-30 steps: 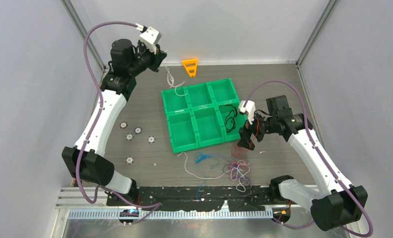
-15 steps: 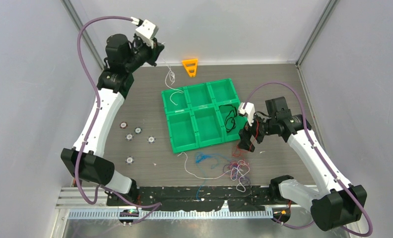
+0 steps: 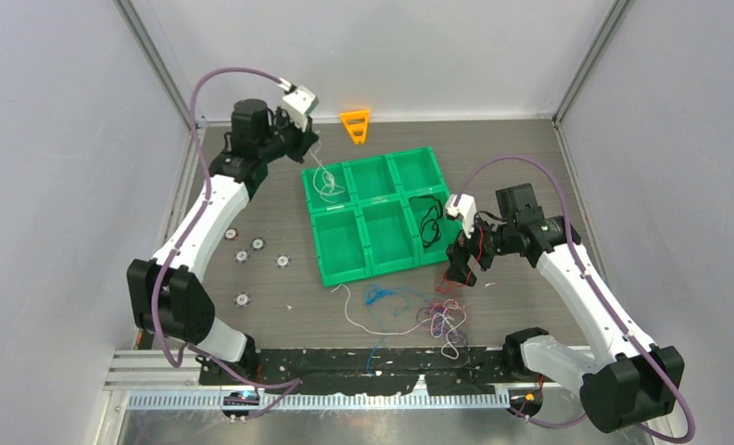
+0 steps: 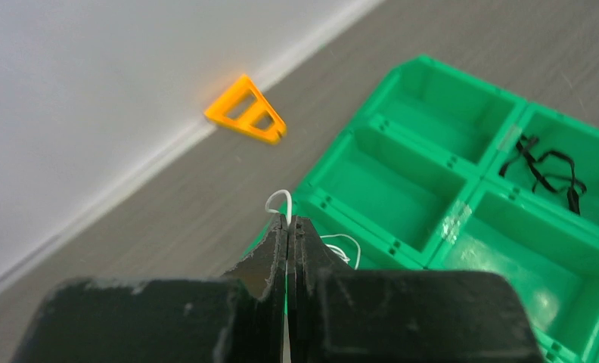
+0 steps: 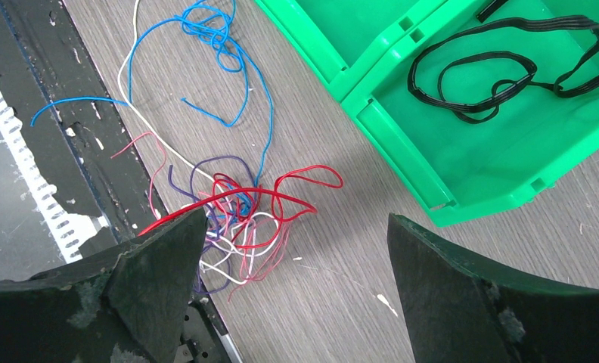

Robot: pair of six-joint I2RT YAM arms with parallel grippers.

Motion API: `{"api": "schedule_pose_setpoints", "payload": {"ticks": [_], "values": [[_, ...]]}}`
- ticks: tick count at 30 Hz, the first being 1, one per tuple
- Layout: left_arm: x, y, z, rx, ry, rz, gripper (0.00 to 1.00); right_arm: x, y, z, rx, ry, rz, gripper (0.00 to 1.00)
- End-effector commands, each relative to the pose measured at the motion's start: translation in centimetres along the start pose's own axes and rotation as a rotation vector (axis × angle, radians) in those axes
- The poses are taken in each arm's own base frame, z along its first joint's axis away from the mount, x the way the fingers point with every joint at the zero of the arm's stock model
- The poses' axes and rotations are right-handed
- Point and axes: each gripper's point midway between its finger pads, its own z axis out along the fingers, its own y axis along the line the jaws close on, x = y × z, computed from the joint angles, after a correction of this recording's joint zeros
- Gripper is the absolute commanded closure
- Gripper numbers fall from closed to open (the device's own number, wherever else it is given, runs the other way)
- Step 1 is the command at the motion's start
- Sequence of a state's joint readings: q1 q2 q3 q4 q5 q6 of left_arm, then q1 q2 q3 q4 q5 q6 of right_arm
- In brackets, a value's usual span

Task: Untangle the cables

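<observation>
Sorting stage: one cable over its cell, tangle not yet cleared.
Top view: left gripper [image 3: 310, 146], far-left corner, clamped on one white cable [image 3: 324, 181] hanging into six-cell green tray [image 3: 382, 271]; one black cable [image 3: 428, 220] in another cell; tangle [image 3: 442, 315] at near edge. Left wrist: jaws pinched shut on that cable. Right wrist: right gripper [image 5: 296, 219] spread wide above tangle, strand count unclear. Next, probably: release, then single out one strand.
</observation>
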State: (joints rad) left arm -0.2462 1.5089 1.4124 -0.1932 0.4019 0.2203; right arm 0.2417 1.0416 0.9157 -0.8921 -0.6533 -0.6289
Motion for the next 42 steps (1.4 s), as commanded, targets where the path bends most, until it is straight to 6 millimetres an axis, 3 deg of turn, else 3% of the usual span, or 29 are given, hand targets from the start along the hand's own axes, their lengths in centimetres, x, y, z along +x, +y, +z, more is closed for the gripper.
{"api": "schedule_pose_setpoints", "payload": {"ticks": [1,9,12,13,16,19,22,26,31,36,38,40,42], "values": [[3.1,-3.1,2.0,0.100,0.036,-0.002,1.00,-0.4,0.1,-0.4,0.005,-0.022,-0.028,0.05],[12.8,-5.6,5.8,0.174,0.309,-0.128,1.00,0.8,0.0,-0.8,0.009,0.048,-0.038,0.05],[14.4,-5.8,5.9,0.188,0.388,-0.149,1.00,1.5,0.1,-1.1,0.011,0.083,-0.048,0.05],[14.3,-5.9,5.6,0.200,0.404,-0.154,0.97,1.8,0.1,-1.2,0.013,0.096,-0.049,0.05],[12.2,-7.2,3.6,0.285,0.391,-0.160,0.67,2.8,0.7,-1.2,-0.030,0.141,-0.051,0.05],[7.0,-8.3,0.2,0.342,0.239,-0.122,0.43,3.0,1.1,-1.1,-0.065,0.153,-0.050,0.05],[3.6,-9.8,-3.6,0.379,0.105,-0.042,0.18,3.3,1.5,-0.3,-0.132,0.178,-0.023,0.05],[2.9,-11.4,-7.4,0.388,0.040,0.009,0.11,4.2,2.7,1.1,-0.240,0.256,-0.026,0.02],[4.6,-13.9,-10.5,0.419,0.043,-0.020,0.08,5.4,5.0,3.6,-0.325,0.324,-0.128,0.01],[7.7,-17.2,-12.3,0.473,0.034,0.066,0.07,7.2,5.7,6.2,-0.340,0.379,-0.225,0.00],[9.0,-18.0,-12.5,0.477,0.044,0.118,0.09,7.8,5.2,7.1,-0.341,0.404,-0.219,0.10],[10.0,-17.4,-11.7,0.418,0.068,0.137,0.16,8.4,4.7,7.5,-0.334,0.434,-0.219,0.47],[9.5,-15.3,-10.1,0.317,0.090,0.110,0.26,8.1,4.3,7.3,-0.319,0.420,-0.217,0.69]]}}
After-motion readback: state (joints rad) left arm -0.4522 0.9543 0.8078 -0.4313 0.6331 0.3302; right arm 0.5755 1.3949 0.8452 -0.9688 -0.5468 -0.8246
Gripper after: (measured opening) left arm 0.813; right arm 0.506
